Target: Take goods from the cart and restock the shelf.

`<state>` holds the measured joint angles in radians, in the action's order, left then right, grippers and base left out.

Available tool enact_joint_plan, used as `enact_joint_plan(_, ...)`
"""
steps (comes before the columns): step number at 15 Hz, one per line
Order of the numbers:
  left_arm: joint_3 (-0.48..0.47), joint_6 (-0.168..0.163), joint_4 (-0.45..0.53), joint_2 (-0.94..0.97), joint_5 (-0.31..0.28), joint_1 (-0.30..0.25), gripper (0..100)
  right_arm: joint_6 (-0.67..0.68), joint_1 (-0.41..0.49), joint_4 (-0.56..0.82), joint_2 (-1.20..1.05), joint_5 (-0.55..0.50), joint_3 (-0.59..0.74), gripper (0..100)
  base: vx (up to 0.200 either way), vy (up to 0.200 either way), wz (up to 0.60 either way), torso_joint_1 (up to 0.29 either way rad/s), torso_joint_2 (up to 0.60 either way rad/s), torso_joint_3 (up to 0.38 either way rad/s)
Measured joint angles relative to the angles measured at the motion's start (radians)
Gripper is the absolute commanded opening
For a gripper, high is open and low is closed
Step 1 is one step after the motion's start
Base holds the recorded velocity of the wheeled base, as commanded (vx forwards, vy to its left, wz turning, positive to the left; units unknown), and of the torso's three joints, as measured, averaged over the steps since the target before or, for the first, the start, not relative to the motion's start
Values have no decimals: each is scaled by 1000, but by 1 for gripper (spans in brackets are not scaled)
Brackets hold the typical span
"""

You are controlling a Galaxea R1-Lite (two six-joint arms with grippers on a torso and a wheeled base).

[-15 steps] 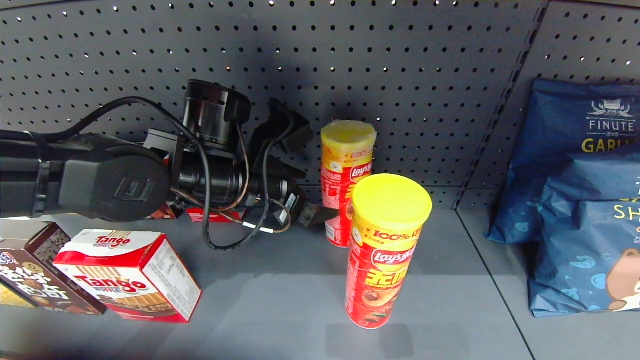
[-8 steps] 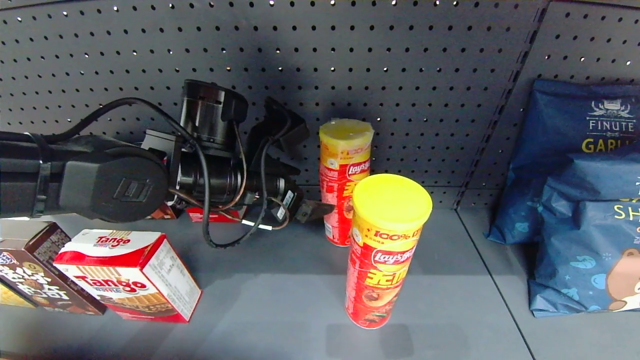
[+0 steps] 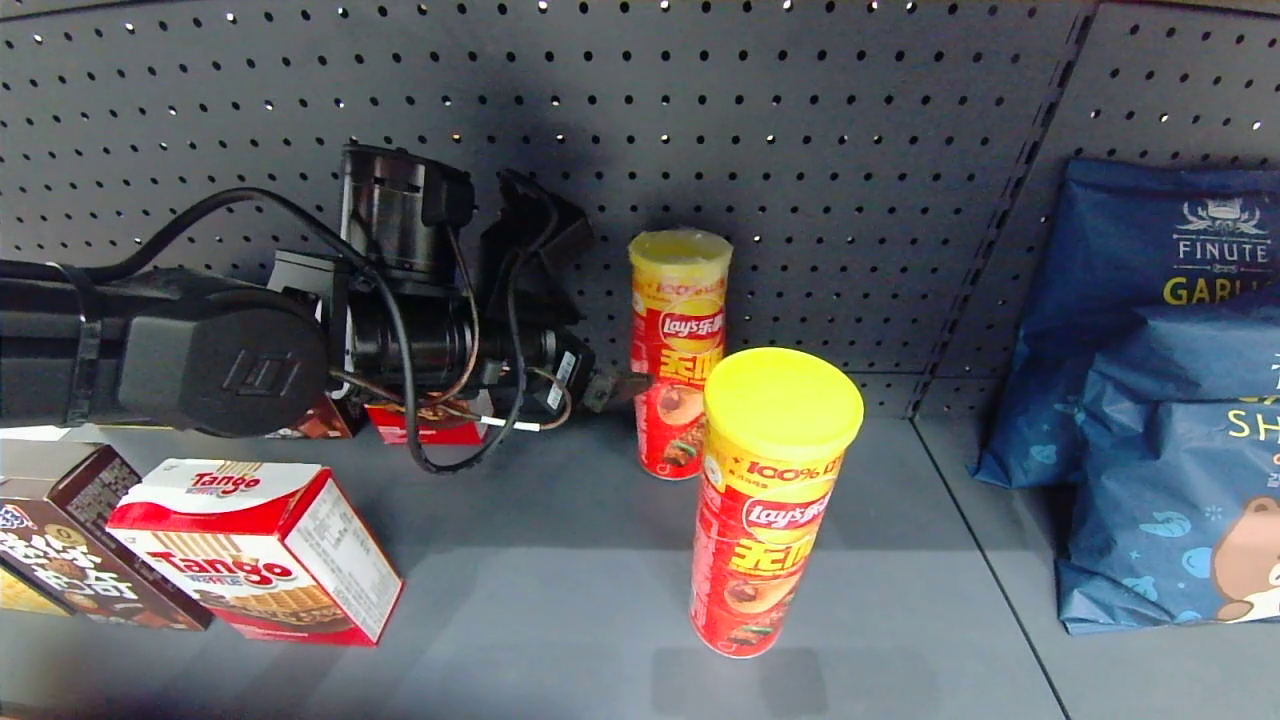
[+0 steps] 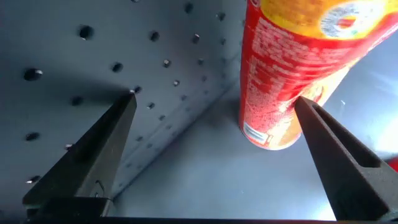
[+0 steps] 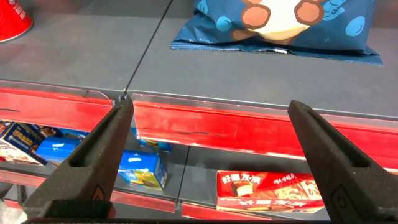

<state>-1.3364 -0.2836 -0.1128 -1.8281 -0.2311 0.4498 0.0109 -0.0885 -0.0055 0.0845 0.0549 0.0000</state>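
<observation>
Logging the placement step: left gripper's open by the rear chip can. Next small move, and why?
Probably draw the left gripper straight back. It is open, and the rear can stands upright on the shelf by the pegboard; one fingertip sits close to it, so a sideways swing could tip it.

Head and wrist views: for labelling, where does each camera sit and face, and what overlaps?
Head view: head-mounted, facing forward and down at the shelf; left arm shows.
Left wrist view: wrist-mounted, past the open left end effector toward the rear can.
Right wrist view: wrist-mounted, past the open right end effector toward the shelf's red front rail.
Shared: head and left wrist show the rear can.
</observation>
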Motion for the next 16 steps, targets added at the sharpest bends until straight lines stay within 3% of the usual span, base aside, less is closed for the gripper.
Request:
enact_joint_plan(6, 36, -5, 0, 32, 15, -6, 100, 0, 0, 0, 0, 0, 0, 100, 0, 0, 0, 0, 0, 0)
enact_joint_plan(11, 120, -24, -1, 83, 167, -16, 100, 0, 0, 0, 0, 0, 0, 100, 0, 0, 0, 0, 0, 0)
enact_joint_plan(16, 124, -20, -60, 59, 311, 24, 100, 0, 0, 0, 0, 0, 0, 100, 0, 0, 0, 0, 0, 0)
